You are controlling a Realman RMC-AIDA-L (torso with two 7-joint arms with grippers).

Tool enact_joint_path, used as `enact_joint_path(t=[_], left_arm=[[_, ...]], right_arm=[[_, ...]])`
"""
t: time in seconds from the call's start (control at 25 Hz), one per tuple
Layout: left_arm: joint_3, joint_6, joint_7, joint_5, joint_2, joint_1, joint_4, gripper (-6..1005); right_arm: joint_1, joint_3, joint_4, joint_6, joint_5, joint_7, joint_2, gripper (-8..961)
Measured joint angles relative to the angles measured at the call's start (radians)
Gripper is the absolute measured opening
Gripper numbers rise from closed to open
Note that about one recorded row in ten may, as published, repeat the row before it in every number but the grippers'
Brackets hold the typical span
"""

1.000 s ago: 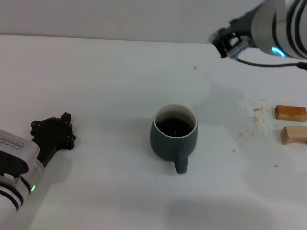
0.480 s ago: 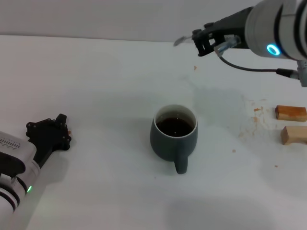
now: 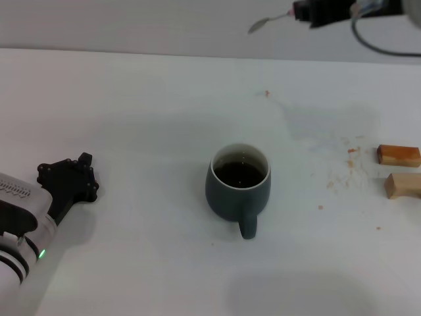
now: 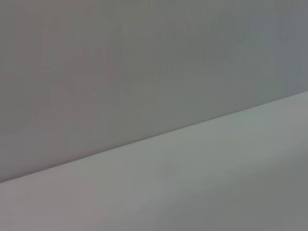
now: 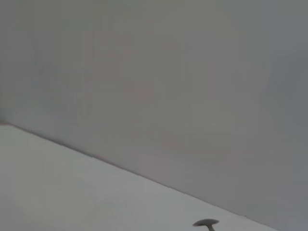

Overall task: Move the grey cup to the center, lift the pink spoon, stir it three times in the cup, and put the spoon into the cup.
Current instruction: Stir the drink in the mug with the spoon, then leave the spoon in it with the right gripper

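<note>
Head view first, going from the left side across. The left pincer (image 3: 68,181) rests low on the white bench (image 3: 131,112), near the left edge, well apart from the cup. I cannot tell if it is gripping or let go, but nothing seems to be in it.

Next, in the middle of the bench, sits the grey cup (image 3: 239,187). It stands upright, and its handle points toward the robot. Dark brown drink fills it to a bit below the pale rim. The cup looks like it is already in its middle spot.

Up high and further right is the pink spoon (image 3: 266,22). It is in the air, lying almost flat, with its little silver bowl pointing left. The right pincer (image 3: 314,12) is clenched on the handle end at the top edge of the view. I think only a small bit of pink handle shows, as the rest is hidden. The right wrist view shows just the spoon bowl tip (image 5: 206,223) against the bench.

To stir well, the spoon should tip bowl-down, come over the cup's mouth, and dip in slowly. It should go round gently and stay off the rim, so the drink does not spill.

Far right, two little wooden blocks (image 3: 398,155) lie on the bench, with some crumbs (image 3: 342,176) nearby.
</note>
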Motion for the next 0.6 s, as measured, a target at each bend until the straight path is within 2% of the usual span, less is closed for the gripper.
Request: enact_joint_path(t=[0.24,0.36,0.6], left_arm=[[0.000,-0.008,0.000,0.000,0.000,-0.005,0.001,-1],[0.000,-0.012,0.000,0.000,-0.001,-0.011,0.001,-1],[0.000,-0.031,0.000,0.000,-0.002,-0.026,0.001,-1]], right_arm=[[0.018,0.152,-0.006,-0.033,0.192,-0.001,-0.078,68],[0.050,0.215,-0.010,-0.106,0.241,-0.001,-0.085,68],[0.124,0.273,-0.012,-0.281,0.292,-0.001,-0.083,68]])
